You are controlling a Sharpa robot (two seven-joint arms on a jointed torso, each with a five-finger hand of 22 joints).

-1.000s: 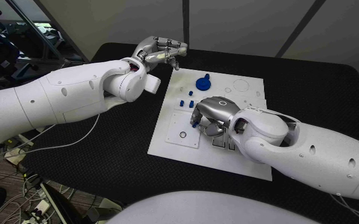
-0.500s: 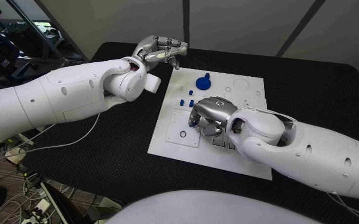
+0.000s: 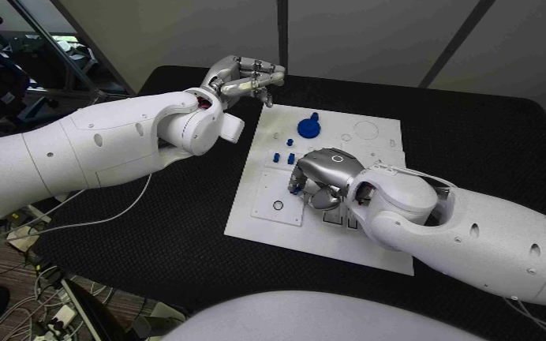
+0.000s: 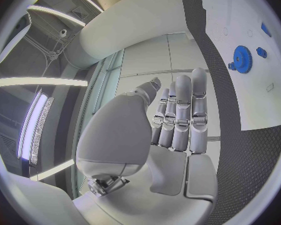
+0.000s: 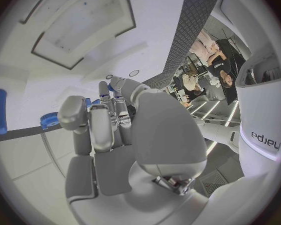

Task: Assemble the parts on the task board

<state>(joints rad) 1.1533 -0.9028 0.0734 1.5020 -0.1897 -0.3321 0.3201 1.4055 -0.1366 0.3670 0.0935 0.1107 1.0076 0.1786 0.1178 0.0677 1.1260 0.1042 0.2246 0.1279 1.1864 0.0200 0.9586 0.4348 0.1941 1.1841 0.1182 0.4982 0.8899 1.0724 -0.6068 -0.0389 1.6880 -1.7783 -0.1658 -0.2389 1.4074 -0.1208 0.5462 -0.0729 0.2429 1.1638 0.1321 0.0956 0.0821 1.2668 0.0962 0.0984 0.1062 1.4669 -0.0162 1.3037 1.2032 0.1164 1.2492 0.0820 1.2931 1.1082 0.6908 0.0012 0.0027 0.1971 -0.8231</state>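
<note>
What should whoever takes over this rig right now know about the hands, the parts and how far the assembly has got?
Left hand: raised beyond the task board's far left corner, fingers together, holding nothing.
Right hand: low over the board's middle, fingers curled around a small blue part; whether it actually grips it cannot be told.
Blue gear sits on the board's far half, small blue pieces beside it.
Left: parts remain loose, assembly unfinished.

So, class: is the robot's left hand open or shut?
Open. The left hand holds nothing; its fingers lie extended, raised beside the task board.

Right hand (image 3: pixel 322 177) hides the task board (image 3: pixel 370 148) middle
</note>
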